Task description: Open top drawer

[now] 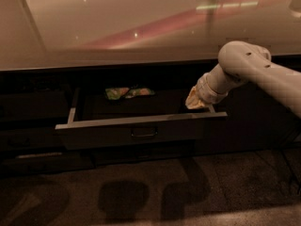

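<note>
The top drawer (108, 133) is pulled out under the counter, a wide dark-grey front with a small loop handle (144, 132) at its centre and a lighter rim. Its tray is dark inside. My gripper (195, 101) reaches from the right on a white arm (254, 69) and sits at the drawer's right end, just above and behind the front rim. Its tip is wrapped in pale yellowish material and dips into the tray's right corner.
A green and yellow snack packet (127, 92) lies at the back of the tray. A glossy countertop (117, 27) overhangs the drawer. Dark cabinet fronts (33, 112) flank it. Speckled floor (141, 192) lies in front, with shadows.
</note>
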### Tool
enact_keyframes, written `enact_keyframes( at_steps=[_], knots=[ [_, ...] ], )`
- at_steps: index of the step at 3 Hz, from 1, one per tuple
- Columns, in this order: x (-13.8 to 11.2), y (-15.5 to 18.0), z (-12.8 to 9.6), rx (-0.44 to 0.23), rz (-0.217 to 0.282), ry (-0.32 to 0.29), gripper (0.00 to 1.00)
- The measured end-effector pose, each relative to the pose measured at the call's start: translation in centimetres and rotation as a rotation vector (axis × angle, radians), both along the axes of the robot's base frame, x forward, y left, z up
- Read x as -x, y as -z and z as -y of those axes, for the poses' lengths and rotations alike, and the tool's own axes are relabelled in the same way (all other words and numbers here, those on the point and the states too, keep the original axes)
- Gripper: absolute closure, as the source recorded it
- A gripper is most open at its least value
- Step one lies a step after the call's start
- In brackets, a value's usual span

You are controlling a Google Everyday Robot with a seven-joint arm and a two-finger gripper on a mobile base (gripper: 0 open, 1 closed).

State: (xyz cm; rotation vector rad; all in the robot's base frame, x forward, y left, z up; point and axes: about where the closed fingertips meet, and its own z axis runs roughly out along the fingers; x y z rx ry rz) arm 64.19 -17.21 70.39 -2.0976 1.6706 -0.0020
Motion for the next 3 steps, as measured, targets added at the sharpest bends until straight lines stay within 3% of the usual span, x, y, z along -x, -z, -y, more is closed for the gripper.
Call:
enact_keyframes(
  at_steps=[1,2,3],
  knots=[
    [-0.54,4.43,0.44,0.025,-0.079,-0.001,1.00],
    [-0.54,4.44,0.44,0.025,-0.079,-0.001,1.00],
    [-0.54,4.44,0.44,0.025,-0.079,-0.001,0.81]
  ],
)
